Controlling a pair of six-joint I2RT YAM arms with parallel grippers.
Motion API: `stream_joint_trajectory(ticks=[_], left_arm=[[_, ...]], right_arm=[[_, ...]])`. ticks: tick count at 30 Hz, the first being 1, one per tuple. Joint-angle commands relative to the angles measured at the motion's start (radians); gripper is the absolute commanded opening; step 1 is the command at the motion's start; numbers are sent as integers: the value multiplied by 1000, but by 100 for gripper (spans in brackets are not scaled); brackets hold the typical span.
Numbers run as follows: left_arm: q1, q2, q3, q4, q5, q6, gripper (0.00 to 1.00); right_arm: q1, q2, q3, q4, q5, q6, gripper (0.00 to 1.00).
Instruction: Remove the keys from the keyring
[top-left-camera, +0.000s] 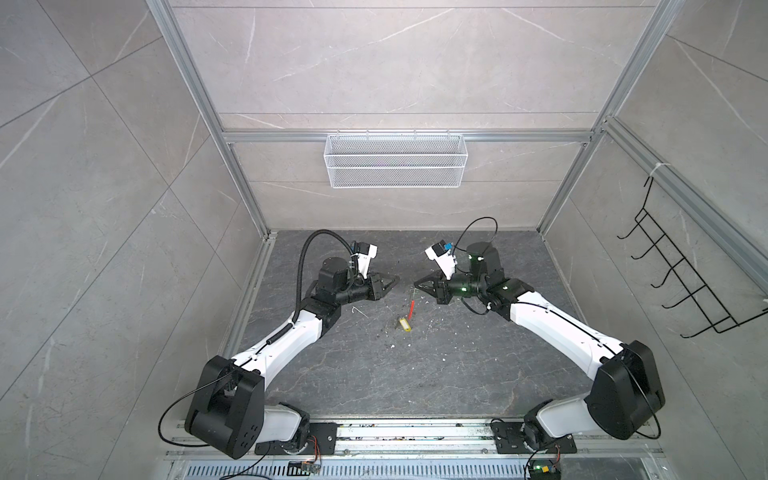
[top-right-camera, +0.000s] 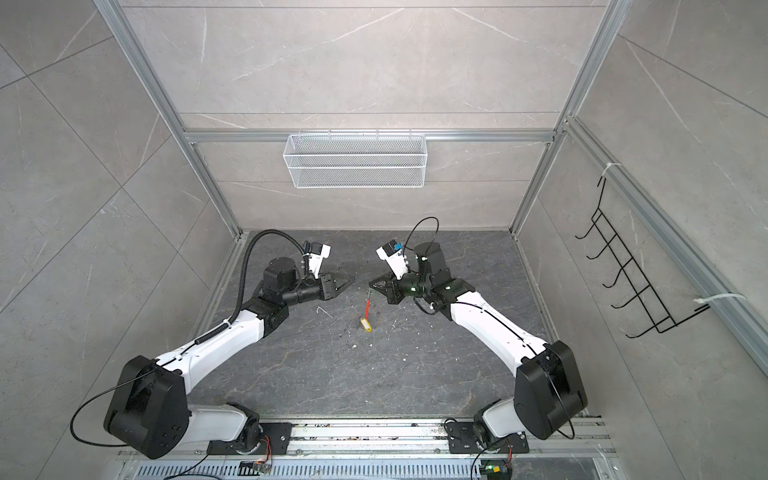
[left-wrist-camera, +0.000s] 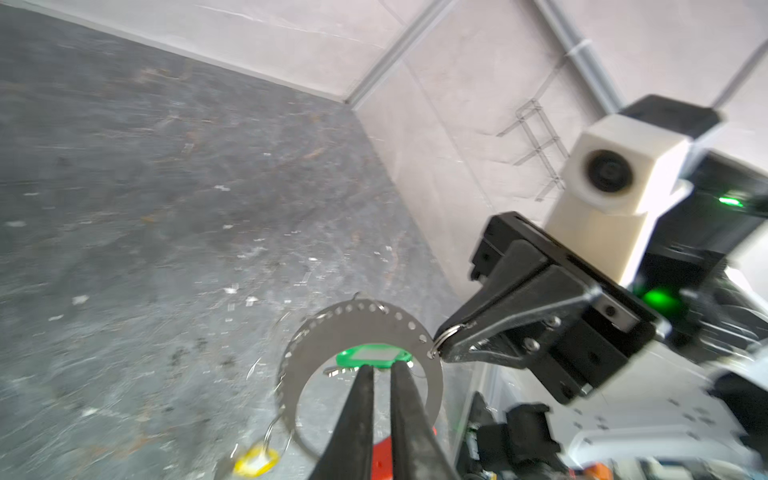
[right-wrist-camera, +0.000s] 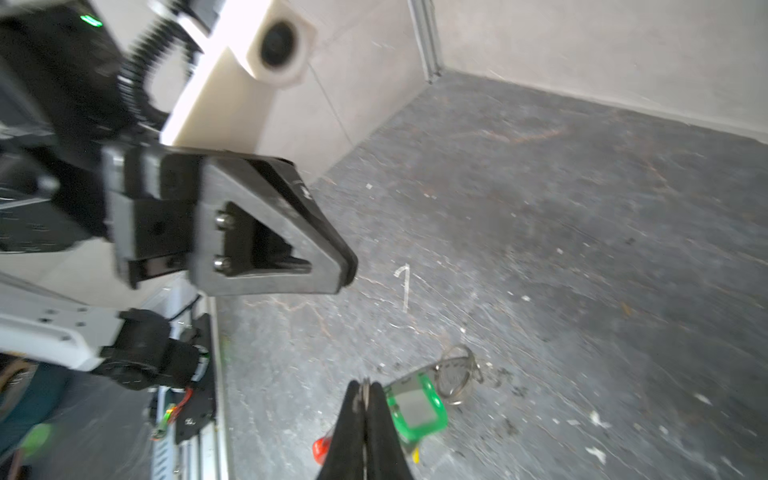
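My right gripper is shut on a thin metal part of the keyring, a flat grey perforated loop that hangs from it with a red piece below. The green key dangles inside the loop, right beside the right fingers. The yellow key hangs lowest, near the floor. My left gripper faces the right one a short way off. Its fingers are almost together with only a thin slit and nothing between them. Its tips point at the green key's edge without holding it.
A white mesh basket hangs on the back wall and a black wire hook rack on the right wall. The dark stone floor carries white flecks and a bent white scrap.
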Motion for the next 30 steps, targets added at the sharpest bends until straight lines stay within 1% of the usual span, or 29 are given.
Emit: stream_joint_trajectory(ticks=[1, 4, 5, 8, 9, 13, 16, 19, 30], left_arm=[[-11, -55, -20, 179, 133, 2, 10], [-23, -81, -40, 232, 164, 9, 10], [-28, -84, -40, 239, 179, 14, 11], [-46, -87, -31, 243, 212, 23, 22], [-52, -85, -29, 248, 222, 23, 22], [-67, -83, -24, 278, 270, 12, 22], [-77, -92, -23, 271, 272, 24, 23], [-84, -93, -17, 270, 274, 27, 20], [-106, -102, 13, 292, 281, 29, 20]], right_arm=[[-12, -62, -39, 120, -194, 58, 0], [-23, -88, -64, 170, -231, 99, 0], [-25, -93, -69, 189, -248, 115, 0], [-29, -108, -82, 243, -284, 159, 0], [-29, -113, -82, 255, -289, 168, 0], [-28, -135, -85, 274, -296, 190, 0], [-28, -150, -83, 279, -299, 202, 0], [-28, -157, -86, 293, -303, 216, 0], [-29, -163, -99, 331, -313, 260, 0]])
